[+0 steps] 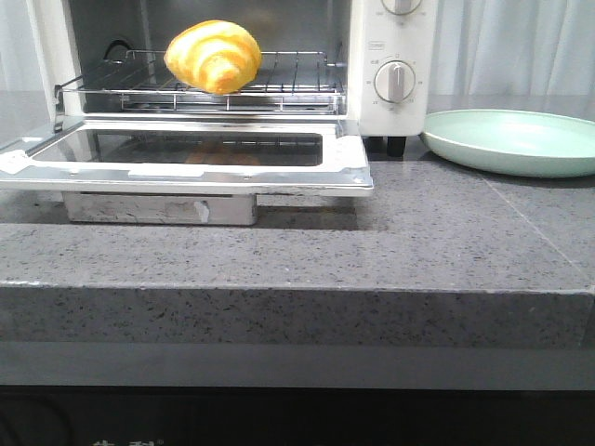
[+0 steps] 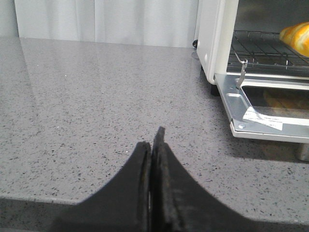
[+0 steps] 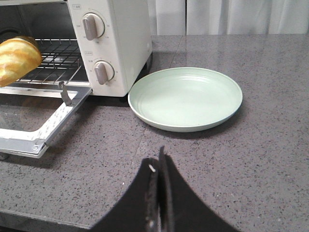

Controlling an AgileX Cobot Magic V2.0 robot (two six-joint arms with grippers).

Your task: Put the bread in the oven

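The bread (image 1: 214,56), a glossy golden roll with orange-brown stripes, lies on the wire rack (image 1: 288,79) inside the white oven (image 1: 395,56), whose glass door (image 1: 186,153) hangs open and flat. The bread also shows in the left wrist view (image 2: 297,37) and the right wrist view (image 3: 17,58). My left gripper (image 2: 153,140) is shut and empty over the bare counter, left of the oven. My right gripper (image 3: 158,158) is shut and empty over the counter, in front of the plate. Neither gripper shows in the front view.
A pale green round plate (image 1: 511,139) sits empty to the right of the oven; it also shows in the right wrist view (image 3: 186,99). The open door juts out toward the grey speckled counter's front edge (image 1: 297,288). White curtains hang behind.
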